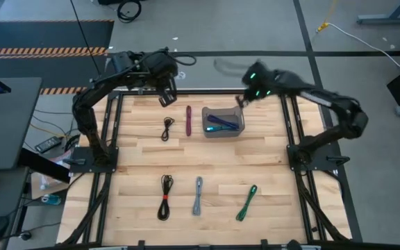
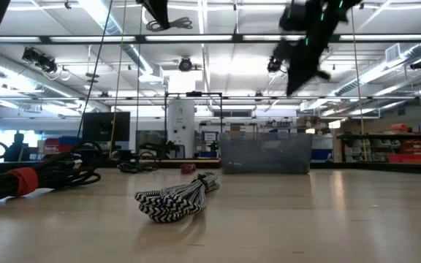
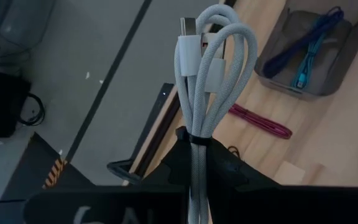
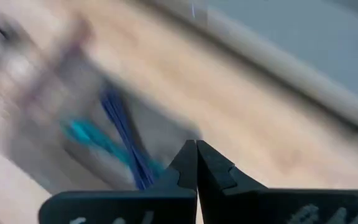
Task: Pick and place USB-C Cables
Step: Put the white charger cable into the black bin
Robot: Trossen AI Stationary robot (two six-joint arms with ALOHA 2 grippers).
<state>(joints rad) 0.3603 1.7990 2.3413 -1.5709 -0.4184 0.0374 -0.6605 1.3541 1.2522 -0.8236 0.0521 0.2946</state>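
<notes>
Left gripper (image 3: 194, 146): raised above the far left part of the desk, jaws pinching the white cable at its tied waist.
White cable (image 3: 211, 68): a folded bundle of braided loops standing up out of the jaws, plugs at the top end; held in the air, clear of the desk.
Right gripper (image 4: 196, 152): aloft near the far edge of the desk, just beside the bin; jaws pressed together, holding nothing.
Bin (image 1: 223, 130): translucent grey, far centre of the desk (image 1: 269, 177); a purple cable (image 1: 222, 121) and a teal cable (image 1: 221, 128) lie inside.
Maroon cable (image 1: 189, 119): flat on the desk just left of the bin.
Small black cable (image 1: 168, 129): on the desk left of the maroon one.
Black cable with red tie (image 1: 165, 196): near left of the desk.
Grey cable (image 1: 198, 195): near centre, beside the black one, apart from it.
Green cable (image 1: 247, 203): near right, lying aslant.
Handling, judged: all bundles look light, soft and limp; loops will sag and swing, and the braided jacket should grip well. No fragility beyond the plug ends.
Where to take hold, judged: across the middle at the tie, where the strands are gathered; a pinch on a loose loop may pull the bundle open.
</notes>
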